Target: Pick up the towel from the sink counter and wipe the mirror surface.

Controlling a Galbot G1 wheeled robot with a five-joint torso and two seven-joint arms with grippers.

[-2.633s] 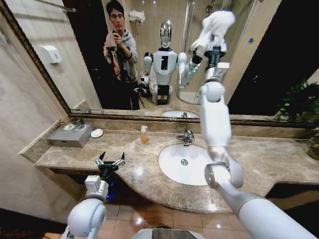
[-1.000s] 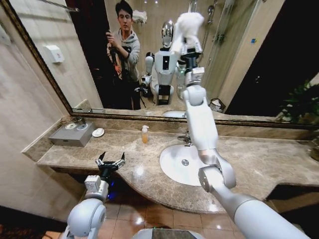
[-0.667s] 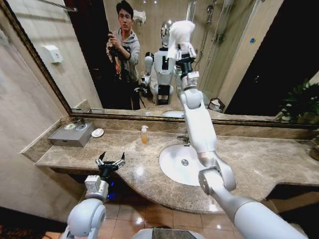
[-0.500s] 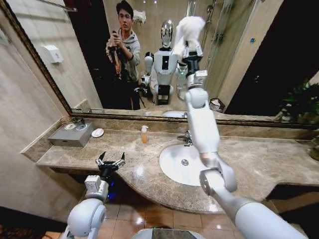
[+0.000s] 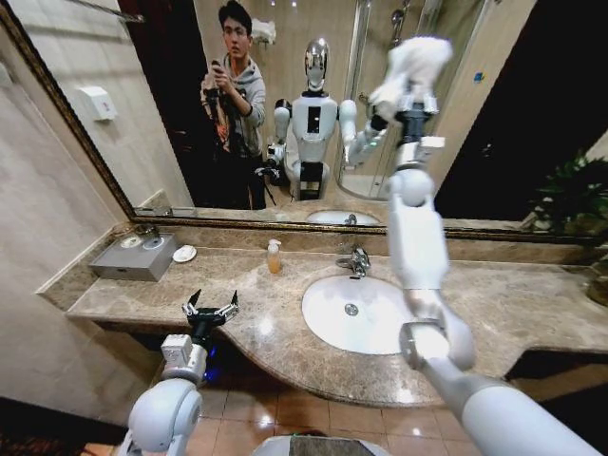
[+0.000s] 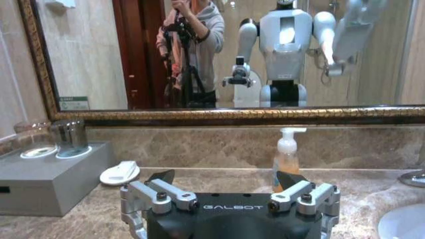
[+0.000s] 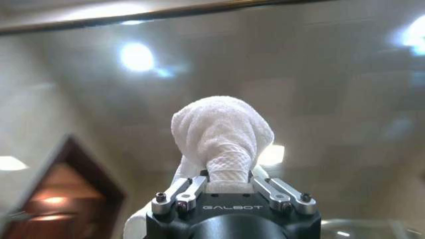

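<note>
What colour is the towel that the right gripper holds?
White; the towel shows best in the right wrist view, clamped in the right gripper.

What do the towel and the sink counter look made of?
The towel in the right tool looks like white terry cloth: nubby, looped, soft folds. The sink counter looks like polished marble or similar stone: mottled beige-brown, glossy light reflections.

Counting now: 1 towel (image 5: 415, 59), 1 mirror (image 5: 494, 114), 1 sink counter (image 5: 285, 323) w/ 1 basin (image 5: 353, 313) & 1 faucet (image 5: 358, 260). Also sitting on it: 1 soap bottle (image 5: 274, 256), 1 small white dish (image 5: 185, 254), 1 gray tray (image 5: 133, 258) carrying 2 cups (image 6: 53, 139). 2 grippers showing: left (image 5: 212, 309), right (image 7: 229, 191).
</note>
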